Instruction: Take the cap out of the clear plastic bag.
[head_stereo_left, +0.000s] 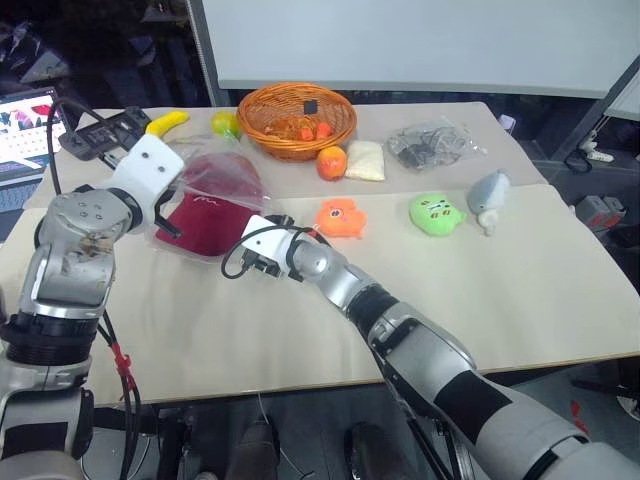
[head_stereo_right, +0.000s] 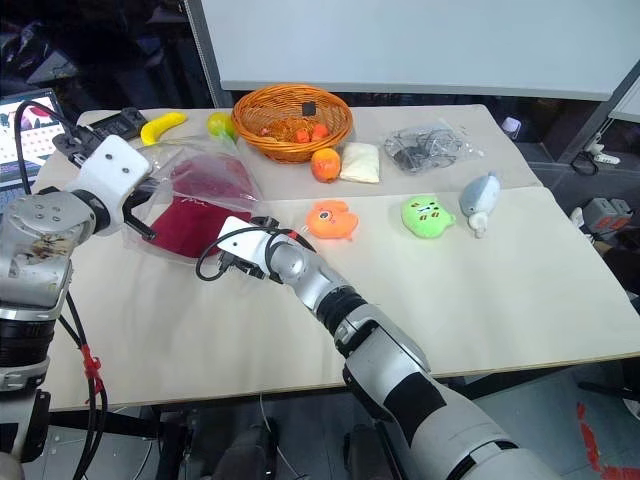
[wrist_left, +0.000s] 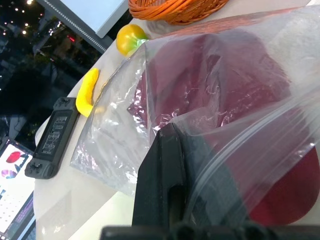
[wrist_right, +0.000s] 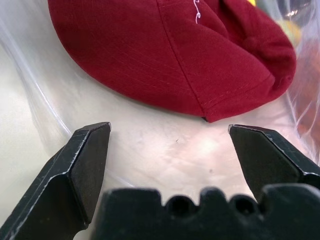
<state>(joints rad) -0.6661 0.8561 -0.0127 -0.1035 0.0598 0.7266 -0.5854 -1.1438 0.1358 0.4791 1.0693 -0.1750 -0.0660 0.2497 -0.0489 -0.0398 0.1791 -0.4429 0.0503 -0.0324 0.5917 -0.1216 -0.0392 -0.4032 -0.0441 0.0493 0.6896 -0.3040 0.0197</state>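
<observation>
In the left-centre of the head views, a maroon fabric baseball cap (head_stereo_left: 205, 222) with a curved brim and thin white stitching on its front lies on the beige table (head_stereo_left: 520, 290) inside a large, crinkly clear plastic bag (head_stereo_left: 222, 172). Its brim points toward the bag's open mouth. The left gripper (wrist_left: 172, 165) is clamped on the bag's upper edge, holding it lifted. The right gripper (wrist_right: 170, 137), jaws spread wide and holding nothing, sits at the bag's mouth just before the brim.
</observation>
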